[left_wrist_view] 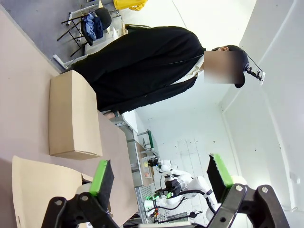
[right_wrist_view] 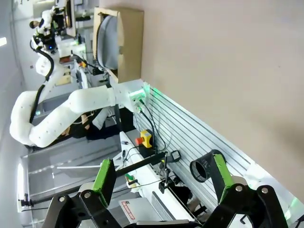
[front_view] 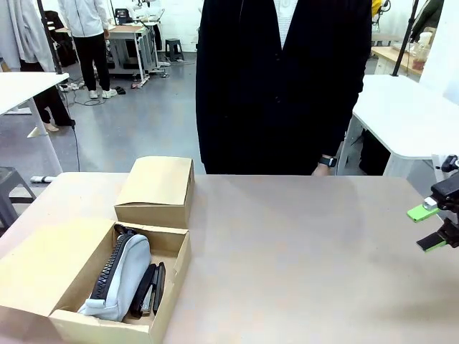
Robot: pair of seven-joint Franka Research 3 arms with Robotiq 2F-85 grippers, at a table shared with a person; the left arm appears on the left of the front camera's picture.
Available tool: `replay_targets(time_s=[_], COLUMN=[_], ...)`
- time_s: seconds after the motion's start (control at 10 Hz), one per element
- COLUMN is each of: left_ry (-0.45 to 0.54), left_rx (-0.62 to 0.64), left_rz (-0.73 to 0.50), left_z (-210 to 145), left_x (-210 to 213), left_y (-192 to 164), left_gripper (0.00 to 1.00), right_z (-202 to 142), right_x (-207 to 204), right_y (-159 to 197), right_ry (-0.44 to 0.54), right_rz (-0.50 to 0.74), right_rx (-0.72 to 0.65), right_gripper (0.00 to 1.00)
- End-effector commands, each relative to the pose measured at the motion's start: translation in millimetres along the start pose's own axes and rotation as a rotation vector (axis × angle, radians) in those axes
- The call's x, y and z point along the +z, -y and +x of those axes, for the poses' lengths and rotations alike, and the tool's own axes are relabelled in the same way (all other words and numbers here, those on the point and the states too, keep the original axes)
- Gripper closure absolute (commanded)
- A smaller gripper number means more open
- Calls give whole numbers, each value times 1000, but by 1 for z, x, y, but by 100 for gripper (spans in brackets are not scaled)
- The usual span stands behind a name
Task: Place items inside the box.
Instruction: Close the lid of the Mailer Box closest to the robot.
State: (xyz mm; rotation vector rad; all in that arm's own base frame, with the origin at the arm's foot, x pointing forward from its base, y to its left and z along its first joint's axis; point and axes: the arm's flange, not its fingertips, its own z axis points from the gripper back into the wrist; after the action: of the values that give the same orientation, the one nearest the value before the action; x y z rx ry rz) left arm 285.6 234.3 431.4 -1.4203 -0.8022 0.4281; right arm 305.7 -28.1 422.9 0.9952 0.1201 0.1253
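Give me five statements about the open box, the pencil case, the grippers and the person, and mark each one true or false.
1. The grey pencil case lies inside the open box. True.
2. The right gripper is clamped on a marker. False: its fingers stand apart with nothing between them.
3. A second, closed cardboard box sits just beyond the open one. True.
4. The person is leaning over the table with a hand in the open box. False: the person stands upright at the far edge, arm hanging down.
5. The left gripper is open and empty. True.
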Motion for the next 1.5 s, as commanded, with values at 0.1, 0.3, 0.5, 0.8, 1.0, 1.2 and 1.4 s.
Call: replay_targets(time_s=[0.1, 0.3, 0.5, 0.8, 1.0, 1.2, 1.4], left_ry=[7, 7, -56, -224, -423, -612, -723], left_rx=[-17, -17, -361, -1372, -1575, -1703, -1801], left_rz=[-19, -19, -236, -581, -659, -633, -583], left_z=[-3, -3, -26, -123, -137, -124, -119], left_x=[0, 0, 14, -34, -53, -60, -59], left_y=[1, 1, 72, 140, 122, 87, 55], left_gripper=[0, 0, 0, 0, 0, 0, 0], right_z=[0, 0, 0, 0, 0, 0, 0], right_x=[0, 0, 0, 0, 0, 0, 0], right_y=[-1, -1, -1, -1, -1, -1, -1], right_ry=[8, 8, 8, 8, 8, 8, 8], right_rz=[21, 21, 21, 21, 21, 21, 21], right_rx=[-15, -15, -15, -15, -15, -15, -15], right_gripper=[0, 0, 0, 0, 0, 0, 0])
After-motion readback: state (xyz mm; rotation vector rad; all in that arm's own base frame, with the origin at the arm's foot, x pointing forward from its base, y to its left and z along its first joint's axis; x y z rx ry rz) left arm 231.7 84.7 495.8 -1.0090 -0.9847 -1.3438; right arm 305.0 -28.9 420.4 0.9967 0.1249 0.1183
